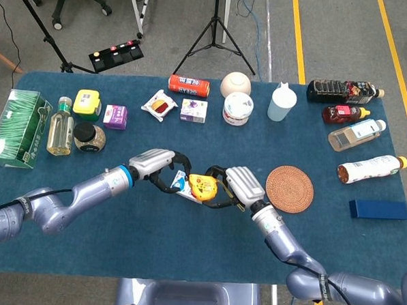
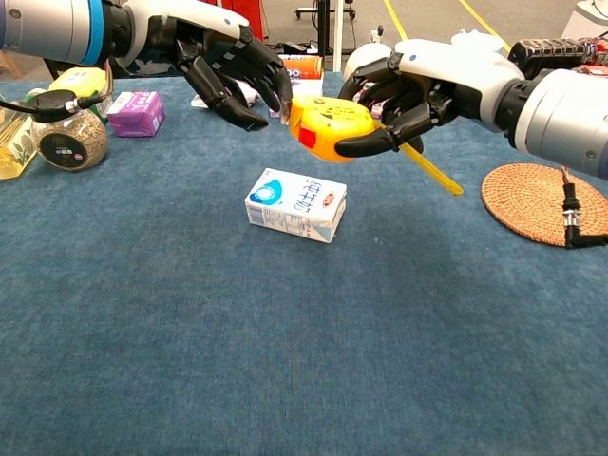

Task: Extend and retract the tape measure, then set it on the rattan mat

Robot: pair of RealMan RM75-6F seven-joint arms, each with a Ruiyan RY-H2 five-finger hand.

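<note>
A yellow tape measure [image 2: 328, 129] with a red button sits raised above the worktop, a short yellow strap sticking out rightward. The round rattan mat [image 1: 289, 189] lies flat to its right.
</note>
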